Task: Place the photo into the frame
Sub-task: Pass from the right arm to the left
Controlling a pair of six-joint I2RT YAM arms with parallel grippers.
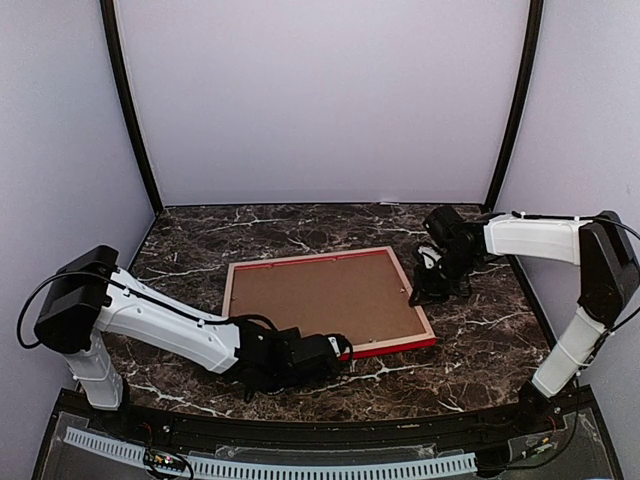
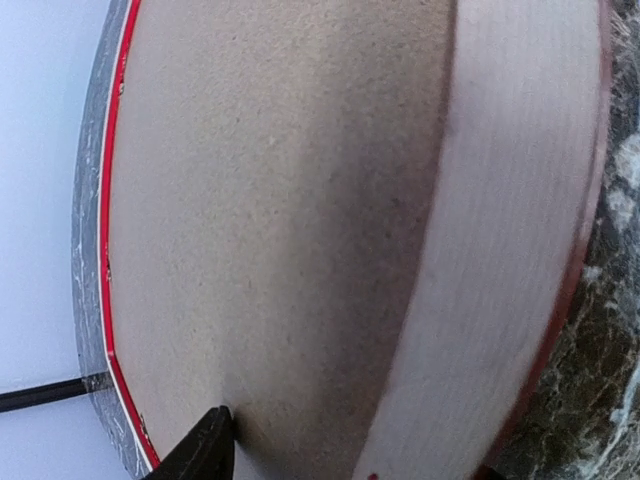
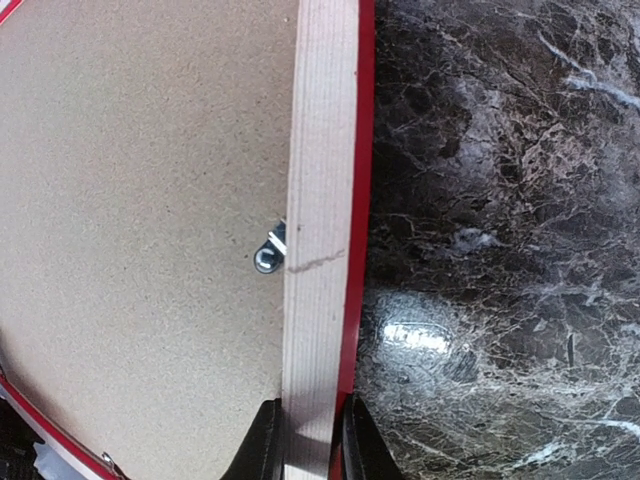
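The frame (image 1: 300, 257) lies face down on the marble table, its pale wood back up and its red edges showing. A brown backing board (image 1: 325, 295) fills its opening. The photo is hidden. My right gripper (image 3: 305, 440) is shut on the frame's right rail (image 3: 320, 150), one finger on each side; from above it sits at the frame's right edge (image 1: 428, 285). My left gripper (image 1: 340, 348) is at the middle of the near rail, open. It straddles the near rail (image 2: 510, 200), with one fingertip (image 2: 212, 440) on the backing board (image 2: 270, 200).
A small metal turn tab (image 3: 268, 250) lies on the backing board beside the right rail. Dark marble table (image 1: 480, 340) surrounds the frame. Pale walls close the back and sides. A black cable (image 2: 40, 395) runs along my left arm.
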